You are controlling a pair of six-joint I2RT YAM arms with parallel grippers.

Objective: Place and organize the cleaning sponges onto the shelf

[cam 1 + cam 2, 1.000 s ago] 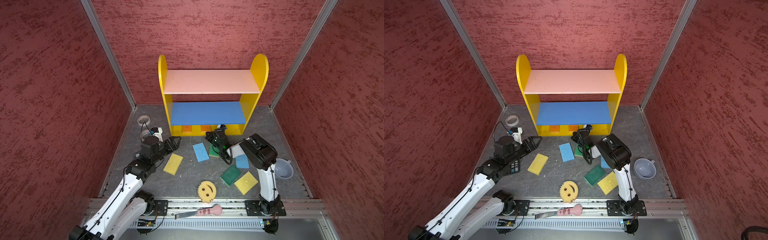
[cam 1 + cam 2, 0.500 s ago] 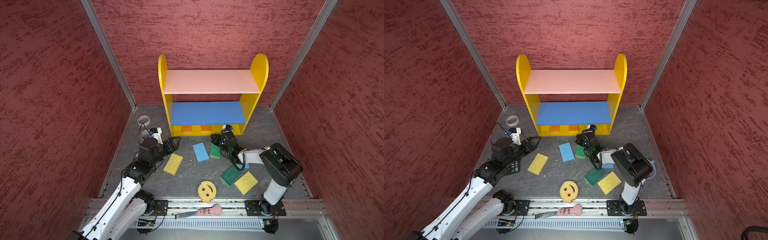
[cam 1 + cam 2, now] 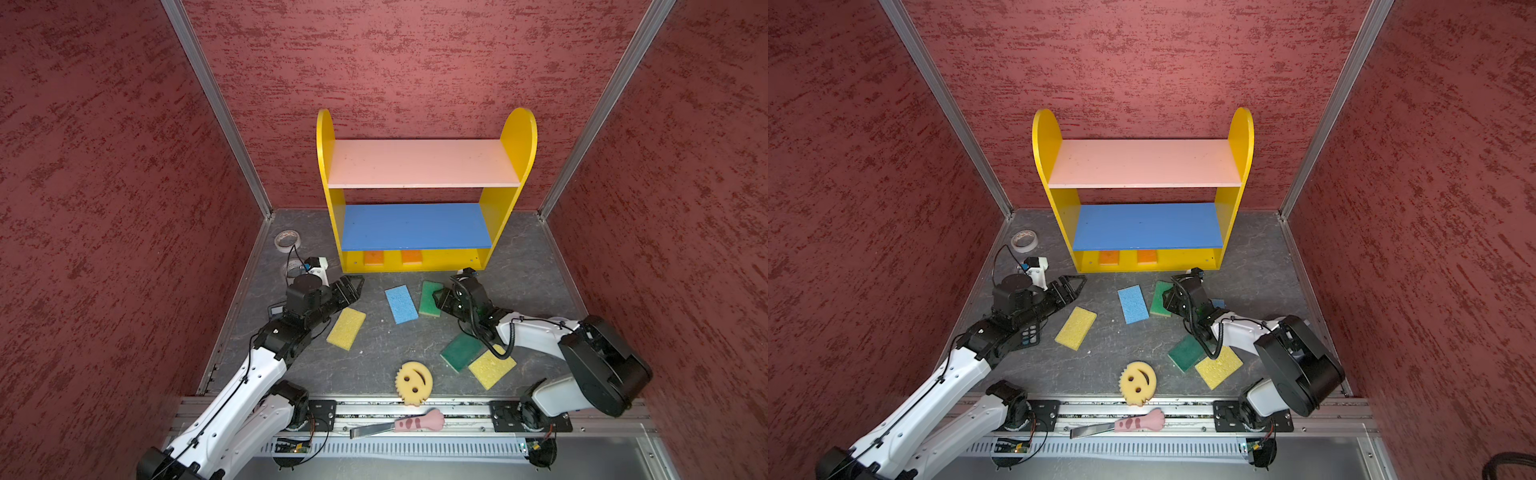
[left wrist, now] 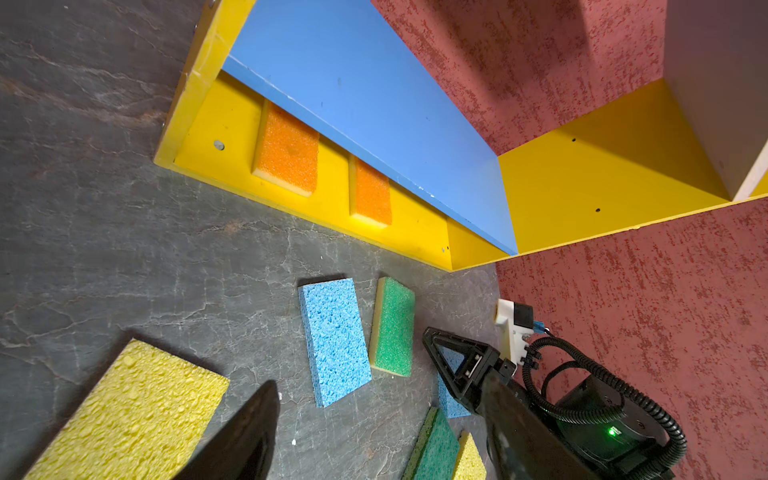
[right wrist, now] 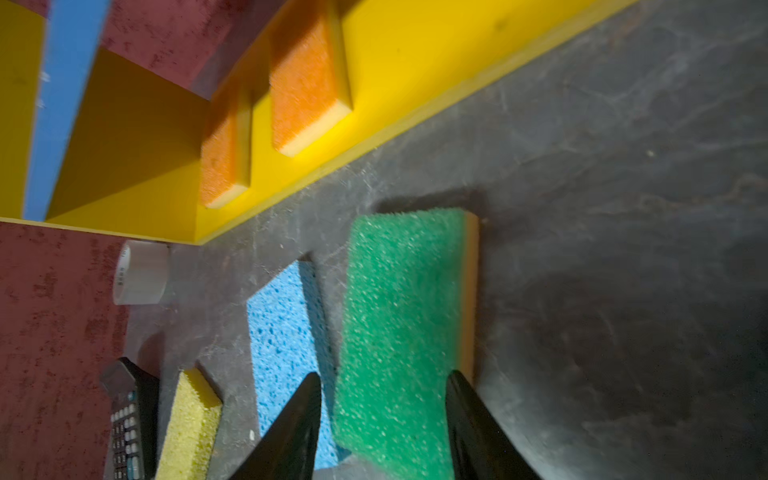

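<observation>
Two orange sponges (image 3: pixel 373 257) (image 3: pixel 411 256) lie side by side on the yellow base of the shelf (image 3: pixel 517 137), under its blue middle board. The shelf stands at the upper centre of both top views against the back wall, and its pink and blue boards are bare.

The other sponges lie on the grey desk (image 3: pixel 528 257) below the shelf. A light green sponge (image 5: pixel 399 332) lies flat just beside a blue sponge (image 3: pixel 400 304) at mid-frame. The right gripper (image 3: pixel 437 301) is low over the green one. In the right wrist view its fingers (image 5: pixel 299 424) stand apart on either side of the sponge's near end, with a sliver of gap at one finger, so they are not clamping it. A second blue sponge (image 4: pixel 449 401) lies mostly hidden under that gripper.

At lower right of both top views a dark green sponge (image 3: pixel 459 351) and a yellow sponge (image 3: pixel 492 368) lie side by side. Left of centre lies another yellow sponge (image 3: pixel 346 328). The left gripper (image 3: pixel 358 289) hangs just beyond its upper corner, fingers wide and holding nothing.

The round smiley sponge (image 3: pixel 414 382) sits at the desk's lower edge, near a pink cat-paw tool (image 3: pixel 417 424) on the rail. A tape roll (image 3: pixel 286 241) lies at the desk's upper left, and a remote (image 3: pixel 1030 332) lies under the left arm.
</observation>
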